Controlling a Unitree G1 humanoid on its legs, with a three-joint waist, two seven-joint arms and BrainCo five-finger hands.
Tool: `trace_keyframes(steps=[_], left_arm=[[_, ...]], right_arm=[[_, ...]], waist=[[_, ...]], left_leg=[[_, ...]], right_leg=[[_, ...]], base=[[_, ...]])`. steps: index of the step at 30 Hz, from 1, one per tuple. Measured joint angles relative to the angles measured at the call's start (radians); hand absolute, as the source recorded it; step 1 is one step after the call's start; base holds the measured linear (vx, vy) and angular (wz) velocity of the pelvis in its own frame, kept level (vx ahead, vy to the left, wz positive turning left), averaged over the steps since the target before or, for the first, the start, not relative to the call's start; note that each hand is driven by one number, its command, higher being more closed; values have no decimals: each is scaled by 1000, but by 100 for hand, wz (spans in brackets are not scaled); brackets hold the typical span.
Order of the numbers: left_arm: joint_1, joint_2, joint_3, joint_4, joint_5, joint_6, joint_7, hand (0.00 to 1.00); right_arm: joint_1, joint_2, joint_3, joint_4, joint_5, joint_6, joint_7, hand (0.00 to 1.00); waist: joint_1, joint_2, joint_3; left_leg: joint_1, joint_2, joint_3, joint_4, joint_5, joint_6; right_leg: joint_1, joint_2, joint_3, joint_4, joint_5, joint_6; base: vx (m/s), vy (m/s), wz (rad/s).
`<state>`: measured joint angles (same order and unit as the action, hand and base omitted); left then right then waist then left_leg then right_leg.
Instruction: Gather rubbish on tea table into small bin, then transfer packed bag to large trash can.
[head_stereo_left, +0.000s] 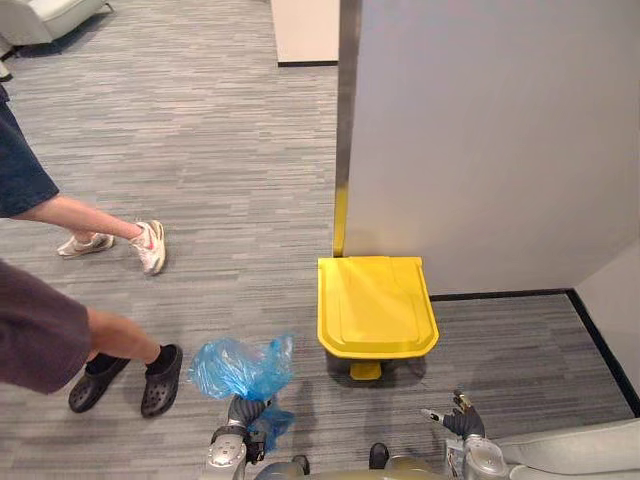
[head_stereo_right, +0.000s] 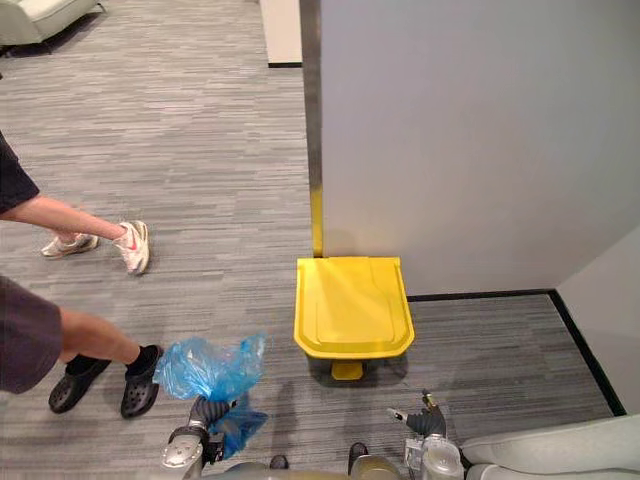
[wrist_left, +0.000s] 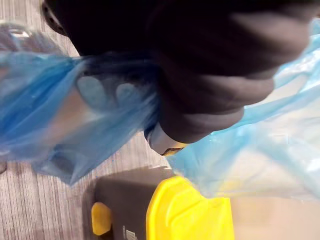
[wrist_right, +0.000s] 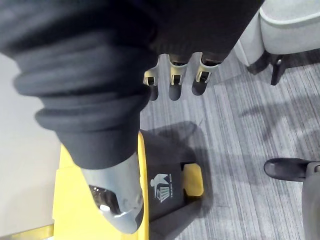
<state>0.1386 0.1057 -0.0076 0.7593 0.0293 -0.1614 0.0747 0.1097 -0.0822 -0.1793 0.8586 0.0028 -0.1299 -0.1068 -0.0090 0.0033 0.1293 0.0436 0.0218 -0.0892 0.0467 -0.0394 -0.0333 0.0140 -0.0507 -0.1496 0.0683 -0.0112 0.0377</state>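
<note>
Carpet (head_stereo_left: 200, 150) before the shut yellow bin (head_stereo_left: 375, 305): left hand (head_stereo_left: 245, 410) clamps the blue bag (head_stereo_left: 235, 368), right hand (head_stereo_left: 462, 422) fingers apart; bin likely needs opening next.

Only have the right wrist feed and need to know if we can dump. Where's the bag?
Observer: The blue bag is in the left hand, fingers curled on it, on the robot's left of the trash can.
Operator: Lid open?
Observer: No. From the head, the yellow lid lies flat and shut.
Operator: Anyone close?
Observer: Two people on the robot's left. The nearer one's black shoes are close to the bag.
</note>
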Motion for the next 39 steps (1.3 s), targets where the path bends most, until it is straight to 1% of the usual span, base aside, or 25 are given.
trace_keyframes(steps=[2, 3, 4, 5, 11, 13, 15, 18, 19, 21, 22, 23, 24, 25, 26, 27, 28, 29, 30, 31, 32, 33, 36, 37, 39], left_arm=[[0, 0, 0, -2, -1, 0, 6, 100], [-1, 0, -1, -2, -1, 0, 8, 100], [-2, -4, -1, -4, -1, 0, 13, 100], [-2, -6, -2, -4, -1, 0, 13, 100], [9, -12, -2, -4, 0, 2, 12, 100], [9, -9, -2, -4, 0, 2, 11, 100], [7, -8, -2, -4, 1, 2, 11, 100], [6, 1, -2, -6, 1, 2, 10, 100], [6, 6, -2, -11, 1, 2, 10, 100], [3, 22, -1, -25, 0, 2, 10, 100], [-16, 29, -1, -27, 0, 2, 11, 100], [-36, 36, 1, -26, 1, 4, 13, 100], [-46, 43, 1, -26, 1, 4, 13, 100], [-61, 55, 0, -26, 1, 3, 13, 100], [-70, 61, 0, -26, 1, 4, 13, 100], [-84, 63, 2, -26, 1, 3, 13, 100], [-91, 67, 2, -29, 1, 2, 13, 100], [-89, 69, 3, -33, 1, 2, 13, 100], [-92, 50, 4, -35, 2, 1, 14, 100], [-93, 39, 2, -43, 4, 0, 11, 100], [-95, 33, 2, -45, 4, -1, 11, 100], [-107, 24, 2, -45, 4, -1, 11, 100], [-122, 21, 2, -56, 4, -1, 10, 100], [-122, 19, 2, -61, 4, -1, 8, 100], [-121, 15, 2, -64, 4, -1, -8, 100]], right_arm=[[-1, 3, -12, 0, 10, 0, -4, 0], [-1, 3, -14, 0, 16, 0, -4, 0], [0, 7, -25, -1, 27, 0, -5, 0], [1, 8, -31, -1, 29, 0, -6, 0], [2, 22, -53, -8, 37, 0, -7, 0], [2, 22, -55, -8, 45, 1, -7, 0], [2, 22, -60, -8, 46, 1, -7, 0], [1, 21, -61, -8, 47, 1, -7, 0], [-7, 20, -63, -7, 48, 1, -7, 0], [-30, 22, -70, -5, 48, 2, -7, 0], [-58, 20, -71, -7, 50, 1, -7, 0], [-68, 25, -68, -8, 60, 1, -7, 0], [-68, 27, -69, -12, 67, 0, -7, 0], [-73, 33, -73, -18, 67, 0, -7, 0], [-71, 35, -71, -18, 67, 1, -8, 0], [-70, 37, -68, -18, 67, 3, -12, 0], [-70, 37, -68, -19, 66, 4, -24, 0], [-70, 35, -69, -19, 66, 5, -27, 0], [-80, 26, -78, -21, 66, 6, -29, 0], [-96, 23, -79, -27, 66, 6, -29, 0], [-102, 23, -79, -32, 66, 6, -29, 0], [-103, 23, -79, -44, 67, 6, -27, 0], [-93, 24, -90, -56, 69, 8, -25, 0], [-92, 24, -100, -60, 77, 8, -25, 0], [-93, 22, -109, -60, 84, 8, -25, 0]], waist=[[0, -2, 1], [-1, -3, 1], [-3, -4, 3], [-3, -4, 4], [-1, -9, 3], [-3, -13, 1], [-6, -15, 0], [-6, -20, -4], [-5, -21, -4], [-5, -17, 4], [-8, 8, 32], [-8, 13, 53], [-6, 11, 57], [-6, 8, 66], [-12, -2, 75], [-15, -17, 92], [-16, -33, 101], [-16, -40, 100], [-11, -30, 104], [-3, -4, 113], [-6, 5, 117], [-7, 16, 120], [-6, 18, 120], [-7, 18, 119], [-10, 22, 112]], left_leg=[[-23, -2, -18, 13, -4, -9], [-29, 0, -12, 15, -13, 1], [-43, 21, 48, 25, -14, 1], [-45, 28, 70, 24, -13, 2], [-40, 25, 148, -15, -13, 2], [-38, 16, 172, -7, -14, 2], [-31, 11, 181, -2, -28, 19], [-27, -1, 207, 49, -59, 28], [-21, -5, 224, 69, -77, 32], [8, 4, 248, 72, -86, 31], [37, 32, 249, 80, -121, 47], [57, 51, 253, 107, -152, 50], [61, 59, 254, 129, -173, 52], [70, 72, 257, 175, -210, 46], [81, 78, 260, 199, -231, 44], [93, 77, 276, 219, -243, 31], [106, 75, 294, 253, -278, 6], [111, 74, 297, 272, -300, -7], [125, 97, 305, 301, -331, -27], [131, 121, 329, 304, -333, -31], [132, 123, 340, 301, -333, -31], [144, 137, 352, 283, -336, -36], [206, 172, 360, 266, -363, -76], [220, 177, 361, 265, -370, -81], [224, 187, 372, 245, -373, -84]], right_leg=[[0, -10, -29, 0, -5, 5], [-1, -12, -37, -1, -7, 3], [-1, -13, -48, -2, -9, 6], [-2, -13, -47, -2, -12, 11], [-37, -20, 26, 20, -42, 47], [-53, -27, 52, 52, -55, 49], [-53, -37, 66, 67, -69, 55], [-54, -54, 85, 104, -86, 61], [-56, -61, 96, 129, -97, 66], [-103, -61, 96, 245, -101, 76], [-197, -52, 67, 426, -119, 110], [-237, -46, 54, 454, -172, 85], [-259, -42, 43, 454, -177, 76], [-305, -40, 15, 429, -172, 72], [-322, -41, -1, 356, -148, 75], [-314, -43, -33, 255, -105, 74], [-315, -57, -67, 188, -72, 77], [-311, -60, -76, 186, -72, 77], [-305, -50, -73, 196, -35, 61], [-305, -31, -82, 203, -41, 52], [-306, -27, -88, 211, -41, 51], [-320, -22, -96, 252, -53, 32], [-333, -14, -106, 394, -153, 12], [-334, -12, -108, 423, -177, 12], [-346, 4, -108, 426, -183, 6]], base=[[-133, 3, 32], [-122, 7, 38], [-111, -3, 35], [-101, -16, 35], [16, 24, -7], [90, 57, -21], [159, 62, -11], [212, 82, -16], [315, 111, -36], [196, 57, -37], [88, 22, -26], [120, 21, -26], [169, 2, -20], [170, -22, -8], [182, -41, 2], [209, -117, 17], [222, -143, 18], [314, -193, -1], [288, -171, -21], [276, -152, -22], [206, -118, -1], [168, -107, 17], [132, -114, 9], [107, -131, 0], [54, -94, -15]])
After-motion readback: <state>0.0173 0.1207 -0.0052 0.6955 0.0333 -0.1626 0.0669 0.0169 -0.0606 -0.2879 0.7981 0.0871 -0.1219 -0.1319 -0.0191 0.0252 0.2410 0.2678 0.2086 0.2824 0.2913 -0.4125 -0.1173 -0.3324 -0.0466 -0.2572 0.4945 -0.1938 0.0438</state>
